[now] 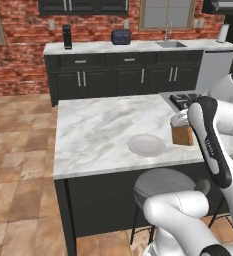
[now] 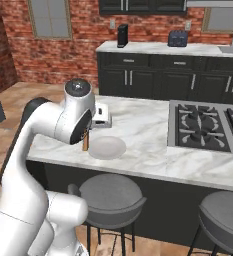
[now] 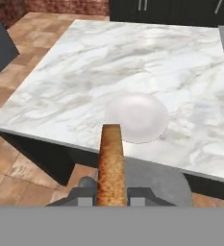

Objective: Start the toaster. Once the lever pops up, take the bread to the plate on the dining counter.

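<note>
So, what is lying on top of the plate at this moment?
Nothing lies on the plate; its pale surface is bare. The bread is held edge-up in the gripper, short of it.

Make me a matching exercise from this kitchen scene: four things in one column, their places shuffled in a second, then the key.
Things:
1. bread
2. plate
3. toaster
4. stool

Places:
A. on the far wall counter
B. held between the fingers
C. on the floor under the island's near edge
D. flat on the dining counter

Pairs: 1-B, 2-D, 3-A, 4-C
</note>
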Controlling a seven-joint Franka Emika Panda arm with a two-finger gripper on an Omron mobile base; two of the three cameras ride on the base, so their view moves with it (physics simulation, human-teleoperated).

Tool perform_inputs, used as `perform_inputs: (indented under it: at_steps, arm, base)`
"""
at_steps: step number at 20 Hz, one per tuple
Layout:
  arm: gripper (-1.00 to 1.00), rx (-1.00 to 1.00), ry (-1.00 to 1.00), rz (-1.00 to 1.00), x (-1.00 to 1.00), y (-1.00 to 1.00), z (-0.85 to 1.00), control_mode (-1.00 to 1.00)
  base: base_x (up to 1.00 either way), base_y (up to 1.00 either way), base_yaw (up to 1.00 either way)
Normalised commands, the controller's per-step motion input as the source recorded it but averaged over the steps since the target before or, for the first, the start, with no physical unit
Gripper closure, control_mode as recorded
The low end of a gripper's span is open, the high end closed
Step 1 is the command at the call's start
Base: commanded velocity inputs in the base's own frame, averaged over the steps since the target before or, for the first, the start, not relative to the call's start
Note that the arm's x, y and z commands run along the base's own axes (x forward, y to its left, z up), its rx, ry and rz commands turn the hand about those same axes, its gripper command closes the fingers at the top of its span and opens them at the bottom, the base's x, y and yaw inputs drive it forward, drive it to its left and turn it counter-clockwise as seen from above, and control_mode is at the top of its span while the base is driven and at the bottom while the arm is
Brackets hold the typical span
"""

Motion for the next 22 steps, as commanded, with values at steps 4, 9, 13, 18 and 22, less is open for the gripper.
perform_inputs:
  at_steps: [4, 9, 13, 18, 22]
  arm:
    - [1.00, 0.00, -0.15, 0.19, 0.57, -0.03, -0.49, -1.00]
    - [1.00, 0.00, -0.03, 0.16, 0.63, 0.00, -0.52, -1.00]
    - [1.00, 0.10, 0.00, 0.14, 0.62, 0.00, -0.24, -1.00]
    - [1.00, 0.10, 0.00, 0.11, 0.61, 0.00, -0.21, -1.00]
    - [1.00, 0.11, 0.00, 0.12, 0.47, 0.00, -0.18, -1.00]
  base:
    - [0.00, 0.00, 0.00]
    - [0.00, 0.00, 0.00]
    - [0.00, 0.00, 0.00]
    - [0.00, 0.00, 0.00]
    - [0.00, 0.00, 0.00]
